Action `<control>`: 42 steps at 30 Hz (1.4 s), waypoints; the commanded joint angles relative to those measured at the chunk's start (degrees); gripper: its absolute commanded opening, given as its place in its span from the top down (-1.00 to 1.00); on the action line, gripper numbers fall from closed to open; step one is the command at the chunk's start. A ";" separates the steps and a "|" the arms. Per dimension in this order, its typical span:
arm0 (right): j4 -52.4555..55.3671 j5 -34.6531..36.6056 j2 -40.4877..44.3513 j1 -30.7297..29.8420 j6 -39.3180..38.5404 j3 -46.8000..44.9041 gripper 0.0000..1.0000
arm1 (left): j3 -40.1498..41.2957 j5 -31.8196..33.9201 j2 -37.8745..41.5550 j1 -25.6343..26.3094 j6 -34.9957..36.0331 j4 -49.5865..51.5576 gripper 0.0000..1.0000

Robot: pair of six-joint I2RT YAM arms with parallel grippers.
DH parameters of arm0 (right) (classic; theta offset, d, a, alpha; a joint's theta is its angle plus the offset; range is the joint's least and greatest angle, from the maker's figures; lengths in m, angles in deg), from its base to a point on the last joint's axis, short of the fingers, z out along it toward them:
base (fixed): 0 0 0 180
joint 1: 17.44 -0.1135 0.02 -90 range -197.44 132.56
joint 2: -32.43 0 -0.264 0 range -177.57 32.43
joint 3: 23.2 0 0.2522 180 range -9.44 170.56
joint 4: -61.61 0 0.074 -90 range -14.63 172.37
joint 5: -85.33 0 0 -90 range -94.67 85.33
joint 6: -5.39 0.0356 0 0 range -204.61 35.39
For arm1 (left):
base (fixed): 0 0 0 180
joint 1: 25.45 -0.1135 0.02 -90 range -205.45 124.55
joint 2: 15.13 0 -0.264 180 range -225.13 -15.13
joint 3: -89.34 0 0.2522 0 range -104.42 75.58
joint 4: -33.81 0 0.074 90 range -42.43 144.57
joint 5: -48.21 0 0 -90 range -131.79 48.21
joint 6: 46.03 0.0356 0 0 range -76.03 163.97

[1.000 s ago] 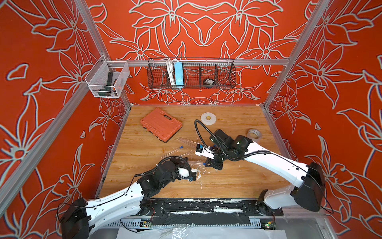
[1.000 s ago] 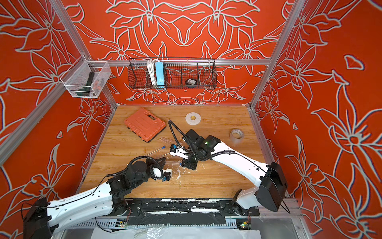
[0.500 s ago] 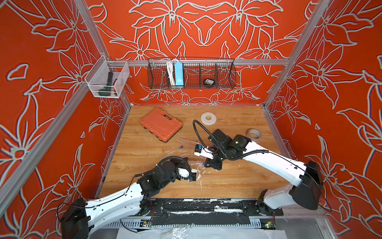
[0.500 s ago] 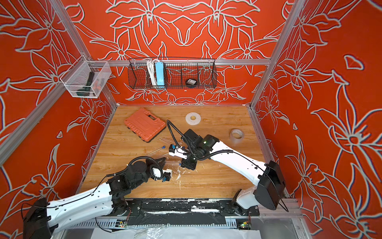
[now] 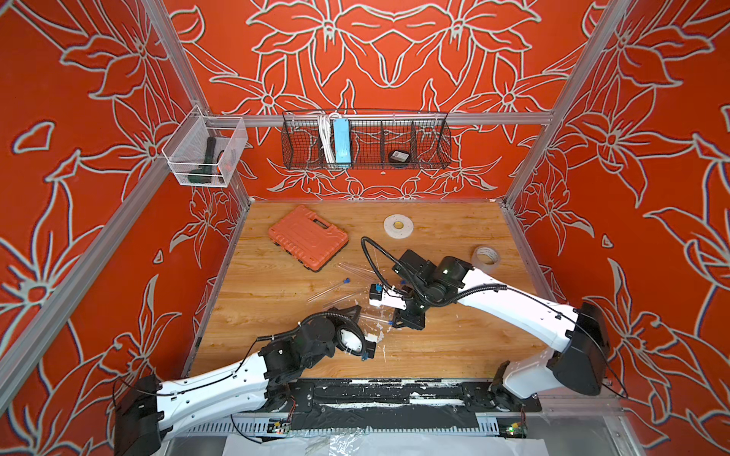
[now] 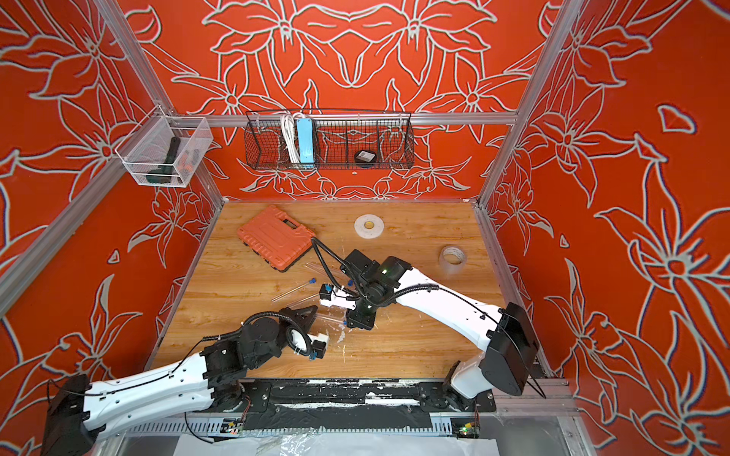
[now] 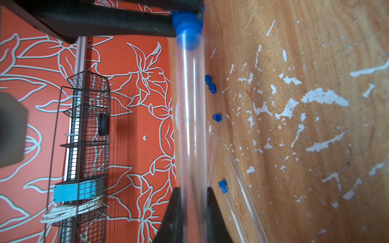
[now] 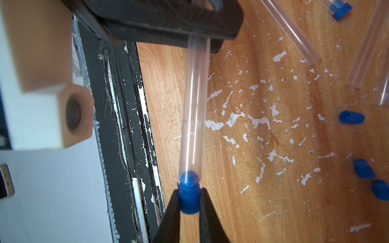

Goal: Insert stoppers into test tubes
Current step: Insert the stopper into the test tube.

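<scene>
Table [image 5: 454, 347] first: action's near the front, both arms meeting mid-table. Left fingers [image 7: 171, 218] are clamped round the held tube [image 8: 193, 109], which is off the wood. Right fingers [image 8: 168, 218] are pinched on a blue stopper [image 8: 189, 199] w/ its nose inside the tube mouth and flared body outside. It looks part-seated, prob needs a last push. One capped tube [image 5: 328, 291] lies on the table just beyond the arms, that one's done. Three open tubes [image 8: 290, 31] lie close by, no plugs yet. Three loose stoppers [image 8: 351, 117] sit near them, so approx three pairings left after this one.
</scene>
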 commanded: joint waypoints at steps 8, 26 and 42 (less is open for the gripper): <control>-13.90 -4.05 -1.03 -0.12 1.07 4.97 0.91 | 0.39 -10.33 -0.22 3.20 3.59 -4.64 1.00; -23.43 -10.65 -3.48 -3.36 3.34 6.91 0.94 | 1.82 -19.54 4.13 3.22 -3.98 -10.17 1.00; -27.67 -10.27 -6.52 -5.35 3.96 9.00 0.96 | 2.81 -21.15 6.15 3.22 -5.02 -11.77 1.00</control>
